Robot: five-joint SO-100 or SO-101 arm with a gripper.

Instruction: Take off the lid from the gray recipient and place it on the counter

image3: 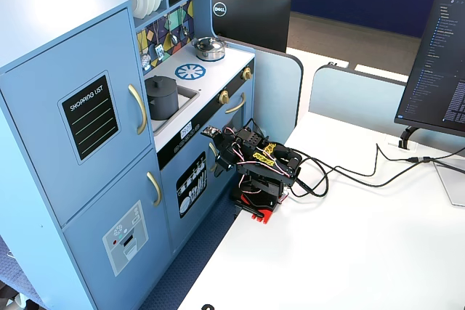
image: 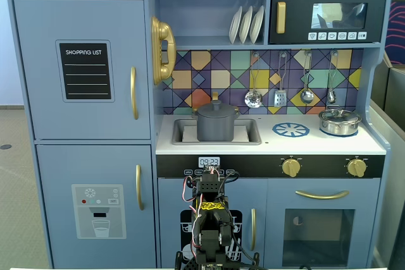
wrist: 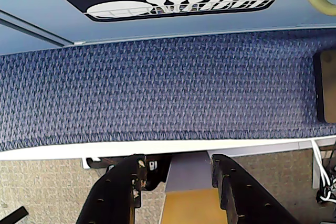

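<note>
The lid was seated on the gray recipient in the sink. The hand was held released, empty, well below the counter.

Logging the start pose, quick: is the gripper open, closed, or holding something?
Gripper: jaws open, holding nothing, nowhere near the matte dark gray lid.

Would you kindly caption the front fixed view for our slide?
Folded arm's gripper rests below the counter; gray recipient, lid on, sits in the sink.

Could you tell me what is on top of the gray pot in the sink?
Its matching gray lid with a small knob sits on the gray pot, closing it. The pot's inside is hidden.
</note>
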